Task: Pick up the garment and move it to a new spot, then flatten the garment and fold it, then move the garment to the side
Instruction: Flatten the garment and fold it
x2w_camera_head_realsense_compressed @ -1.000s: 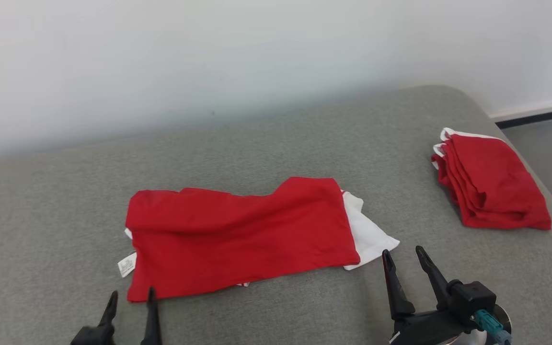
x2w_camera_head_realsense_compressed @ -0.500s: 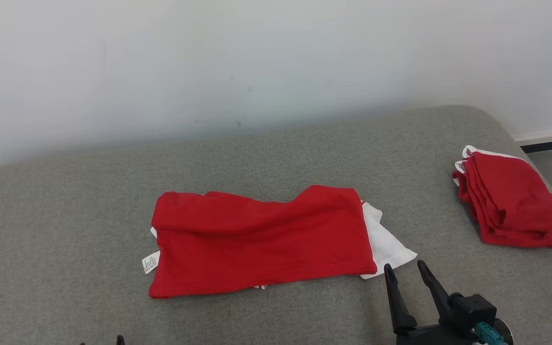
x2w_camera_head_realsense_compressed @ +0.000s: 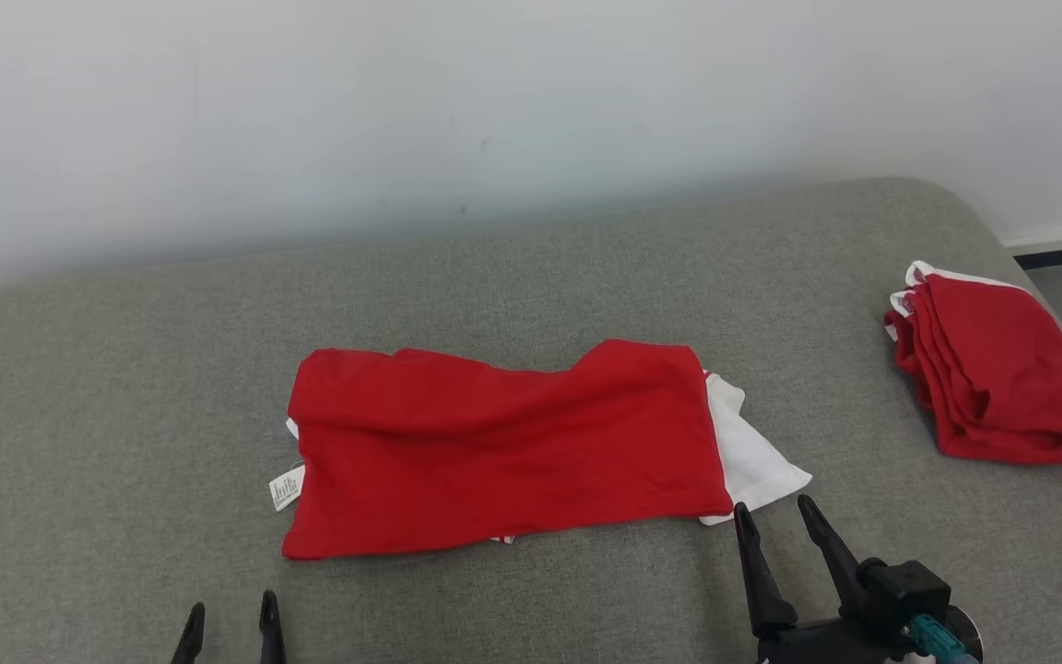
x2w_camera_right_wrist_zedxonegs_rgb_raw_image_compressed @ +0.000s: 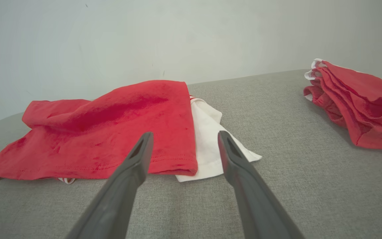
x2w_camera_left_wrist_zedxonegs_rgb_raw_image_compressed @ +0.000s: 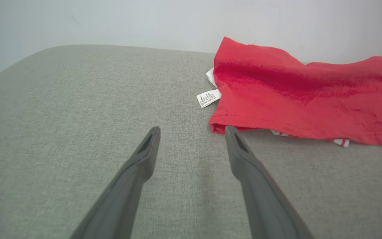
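Fingertips of your left gripper poke up from the bottom edge of the head view at lower left; the rest of that arm is out of frame. Its two dark fingers stand apart with nothing between them, low over the grey cushion. In the left wrist view they point along the surface toward the wall. One tip sits just short of the near left corner of the garment, and does not touch it.

Moving right, the garment lies in the middle of the cushion: a red shirt folded into a wide band, with a soft ridge running across its upper part. A white care label sticks out at its left edge, and a white flap fans out from under its right edge.

Your right gripper rises from the lower right, fingers pointing up the head view and leaning slightly left, with a dark wrist block behind them. These fingers are spread as well and hold nothing. Their tips sit just below the white flap's near corner, close to it but not on it.

Furthest right, a stack of folded red garments rests by the cushion's right edge, well apart from the right gripper.
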